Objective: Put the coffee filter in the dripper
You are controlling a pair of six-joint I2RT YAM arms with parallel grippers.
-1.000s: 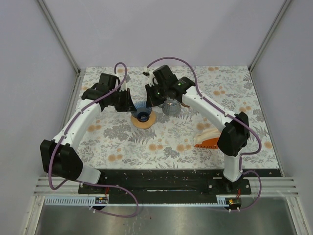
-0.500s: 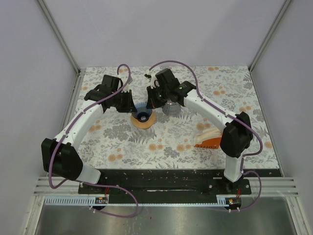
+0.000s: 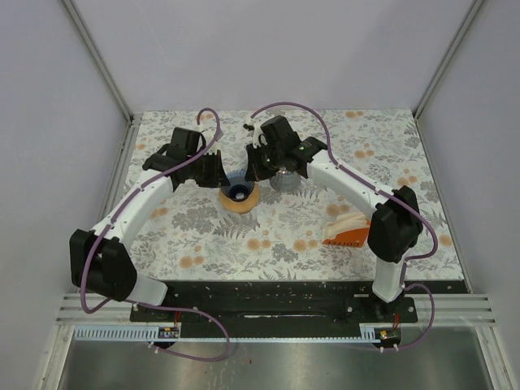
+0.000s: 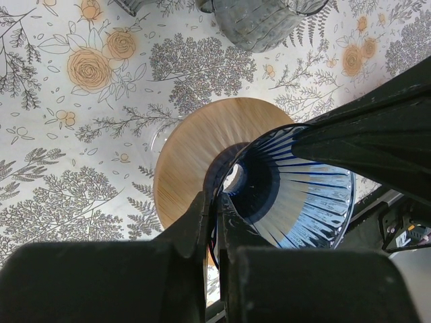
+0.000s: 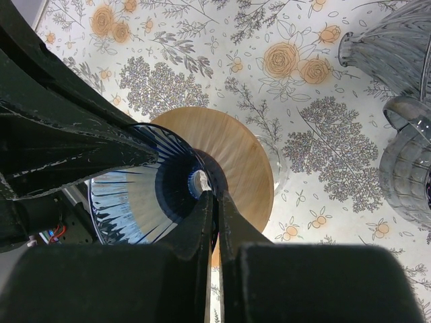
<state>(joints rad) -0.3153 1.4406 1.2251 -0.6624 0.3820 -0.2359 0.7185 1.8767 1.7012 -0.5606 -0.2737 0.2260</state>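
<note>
The dripper [image 3: 238, 193] is a blue ribbed glass cone on a round wooden base, standing at the middle of the table. My left gripper [image 3: 221, 176] is shut on its left wall, and my right gripper [image 3: 253, 173] is shut on its right wall. In the left wrist view the fingers pinch the cone's rim [image 4: 217, 205], with the wooden base [image 4: 195, 151] behind. In the right wrist view the fingers pinch the opposite wall [image 5: 216, 198]. The cone [image 5: 145, 198] is empty inside. Cream coffee filters [image 3: 344, 220] lie in an orange pack at the right, apart from both grippers.
A grey glass server [image 3: 284, 178] stands just right of the dripper, under the right arm; it also shows in the left wrist view [image 4: 259, 23] and the right wrist view [image 5: 404, 141]. Metal frame posts stand at the far corners.
Both wrists have come down slightly while staying closed on the dripper. The dripper has barely moved.
</note>
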